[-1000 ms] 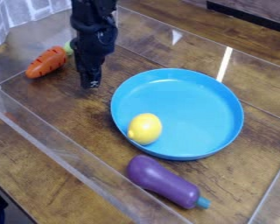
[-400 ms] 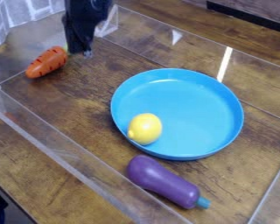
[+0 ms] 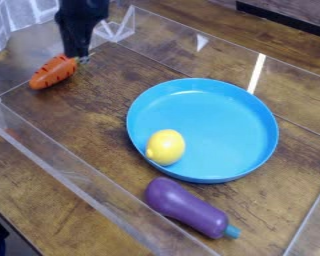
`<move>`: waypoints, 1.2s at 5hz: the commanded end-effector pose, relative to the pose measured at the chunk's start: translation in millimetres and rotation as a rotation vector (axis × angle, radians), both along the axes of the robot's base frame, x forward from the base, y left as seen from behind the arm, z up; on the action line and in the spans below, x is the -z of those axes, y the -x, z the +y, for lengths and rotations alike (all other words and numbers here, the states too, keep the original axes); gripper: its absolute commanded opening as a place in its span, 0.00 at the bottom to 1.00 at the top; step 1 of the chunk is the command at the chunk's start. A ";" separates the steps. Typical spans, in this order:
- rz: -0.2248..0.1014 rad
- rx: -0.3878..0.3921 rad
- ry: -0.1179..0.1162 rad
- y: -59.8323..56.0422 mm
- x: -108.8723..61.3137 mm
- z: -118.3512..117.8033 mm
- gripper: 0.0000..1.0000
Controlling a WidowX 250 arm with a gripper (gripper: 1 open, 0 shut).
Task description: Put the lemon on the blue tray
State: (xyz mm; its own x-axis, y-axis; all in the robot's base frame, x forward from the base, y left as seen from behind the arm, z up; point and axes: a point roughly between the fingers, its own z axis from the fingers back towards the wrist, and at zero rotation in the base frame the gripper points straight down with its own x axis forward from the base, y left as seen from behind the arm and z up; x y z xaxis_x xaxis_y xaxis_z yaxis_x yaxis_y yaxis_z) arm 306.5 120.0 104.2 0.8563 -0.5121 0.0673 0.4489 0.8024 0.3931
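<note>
Forward of my gripper (image 3: pixel 80 56), in the one camera view, the smooth yellow lemon (image 3: pixel 166 146) sits inside the blue tray (image 3: pixel 203 92)'s round, shallow rim. My jaws look closed by the carrot (image 3: pixel 53 71)'s green top; I can't tell whether they grip it. Lifting away while pinching it could drag the carrot along.
</note>
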 end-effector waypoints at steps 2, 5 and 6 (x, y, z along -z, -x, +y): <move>-0.078 0.026 -0.037 9.3 -10.5 -20.8 1.00; -0.074 0.144 -0.040 -2.6 16.0 -34.6 1.00; -0.067 0.093 -0.035 -3.0 22.6 -26.3 1.00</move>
State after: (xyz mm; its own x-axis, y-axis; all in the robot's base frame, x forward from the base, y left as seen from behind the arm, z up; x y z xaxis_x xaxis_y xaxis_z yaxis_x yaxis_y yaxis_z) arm 303.2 87.7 68.8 0.7949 -0.6023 0.0734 0.5224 0.7408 0.4224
